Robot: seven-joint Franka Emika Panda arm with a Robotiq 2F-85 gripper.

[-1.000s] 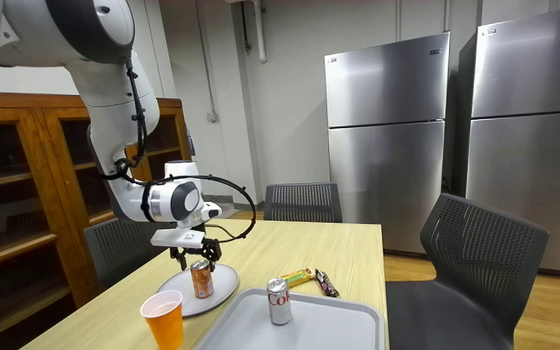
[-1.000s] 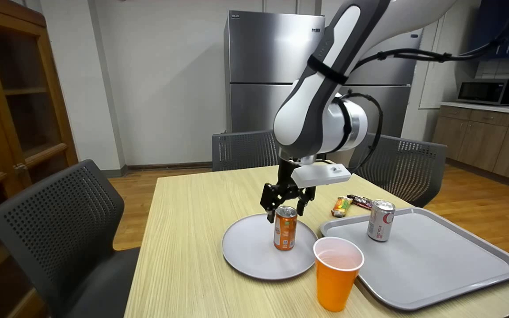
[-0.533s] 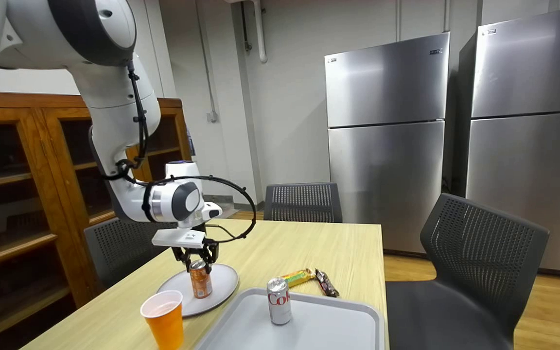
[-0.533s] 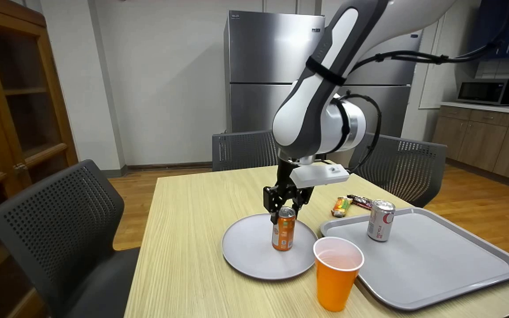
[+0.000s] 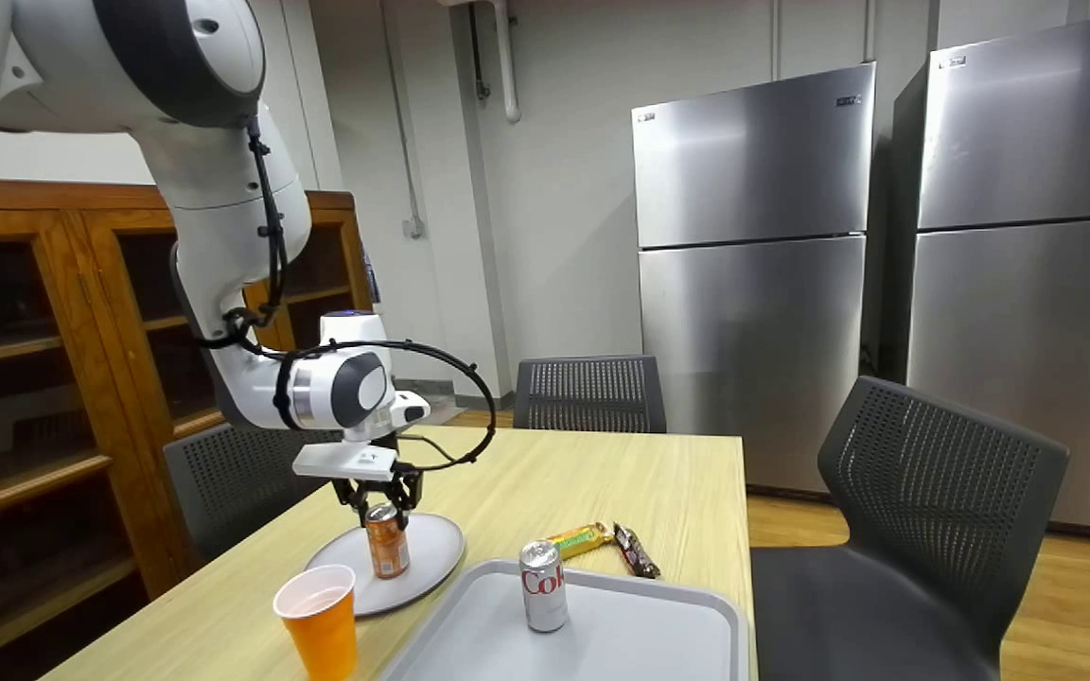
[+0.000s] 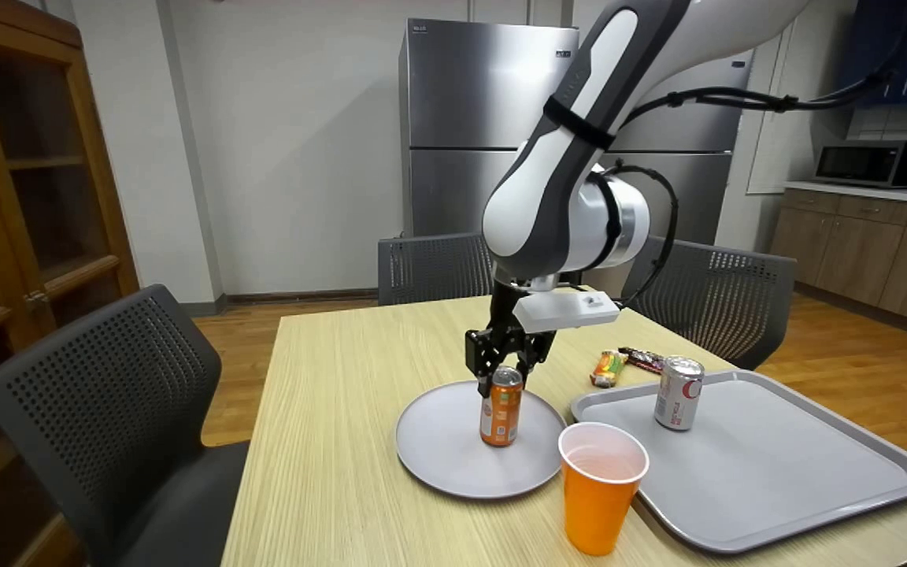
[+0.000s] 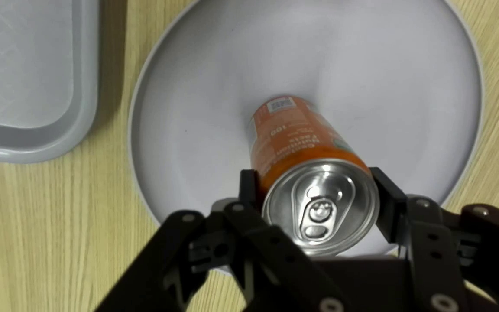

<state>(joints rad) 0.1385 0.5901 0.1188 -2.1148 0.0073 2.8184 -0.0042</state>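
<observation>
Gripper (image 7: 314, 185) clasping upper part of orange can (image 7: 293, 138) on round grey plate (image 7: 405, 99); nearby, in both exterior views, orange cup (image 6: 600, 496) on pale table (image 6: 335, 441), silver can (image 6: 678, 398) on grey tray (image 6: 784, 457).

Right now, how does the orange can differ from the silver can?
The pincer grips the orange can; the silver can stands free. A plate lies under the orange can, a tray under the silver can. Both cans look roughly upright, with silvery tops.
</observation>
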